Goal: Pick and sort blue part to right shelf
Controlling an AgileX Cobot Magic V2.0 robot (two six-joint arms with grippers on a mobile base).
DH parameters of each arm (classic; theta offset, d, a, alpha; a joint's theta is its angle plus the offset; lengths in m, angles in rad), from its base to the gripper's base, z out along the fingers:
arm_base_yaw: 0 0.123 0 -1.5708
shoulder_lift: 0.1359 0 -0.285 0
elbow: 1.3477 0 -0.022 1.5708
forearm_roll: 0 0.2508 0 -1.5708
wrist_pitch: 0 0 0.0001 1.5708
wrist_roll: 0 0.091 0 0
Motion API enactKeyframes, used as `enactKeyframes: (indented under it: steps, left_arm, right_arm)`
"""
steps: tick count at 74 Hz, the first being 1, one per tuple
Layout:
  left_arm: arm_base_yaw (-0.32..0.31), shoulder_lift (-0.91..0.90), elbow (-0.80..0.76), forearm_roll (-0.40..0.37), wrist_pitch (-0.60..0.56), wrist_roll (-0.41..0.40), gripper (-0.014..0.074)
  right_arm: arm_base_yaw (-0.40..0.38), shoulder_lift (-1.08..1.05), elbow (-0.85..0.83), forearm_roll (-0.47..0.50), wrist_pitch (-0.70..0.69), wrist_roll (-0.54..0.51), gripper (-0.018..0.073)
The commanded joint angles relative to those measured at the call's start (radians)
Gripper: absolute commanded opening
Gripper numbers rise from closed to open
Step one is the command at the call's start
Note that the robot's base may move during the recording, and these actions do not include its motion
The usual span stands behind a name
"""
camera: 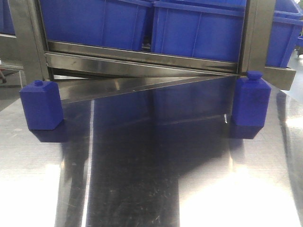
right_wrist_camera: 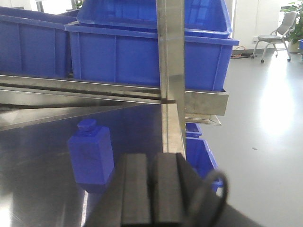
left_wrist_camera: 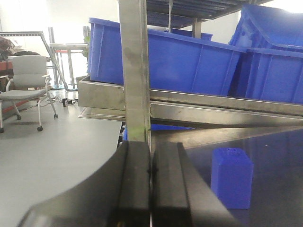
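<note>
R fingers [right_wrist_camera: 137,189]: pads pressed tight together, no gap, nothing held. Straight ahead of them is a steel post [right_wrist_camera: 171,71]. The right blue part [right_wrist_camera: 91,153] lies ahead and off to the L of the fingers, near but not touching, so the approach needs a shift L plus fwd, and the fingers must open first.

L fingers [left_wrist_camera: 135,179]: also closed pad to pad, empty. The left blue part [left_wrist_camera: 232,177] sits ahead and to their R, apart from them.

Front view: both parts stand on the counter [camera: 151,189], well apart, one at each front post of the rack, w/ the right one just in front of its post. Above them is the shelf rail [camera: 142,59], carrying blue bins [camera: 199,28].

Long axis: vertical on both, i.e. upright, base flat on the counter. A side-on pinch across the body looks the likely grip.

Nearer arm: R arm for the right part, L arm for the left. Since the target is the R shelf, R arm + right part looks the shorter job; which part is meant first, can't tell.

Look of the part: solid blue, matte, boxy bottle shape w/ flat faces, sloped shoulders and a small round cap on top. Cap not made out in the L wrist view. Same colour as the bins, so contrast is poor, and the counter is mirror-shiny w/ reflections under each part.
</note>
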Motion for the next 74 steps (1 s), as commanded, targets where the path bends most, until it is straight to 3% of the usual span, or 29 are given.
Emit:
enactKeyframes:
  steps: [1, 62, 74]
  left_arm:
    - [-0.006, -0.02, 0.024, -0.006, -0.088, -0.003, 0.0123]
    - [-0.006, -0.02, 0.024, -0.006, -0.14, -0.003, 0.0124]
    - [-0.006, -0.02, -0.003, -0.006, -0.215, -0.003, 0.0123]
  right_arm:
    - [-0.005, -0.02, -0.023, 0.003, -0.09, -0.007, 0.0058]
    - [-0.005, -0.02, -0.023, 0.003, -0.09, -0.007, 0.0058]
    - [-0.005, -0.02, -0.023, 0.003, -0.09, -0.007, 0.0058]
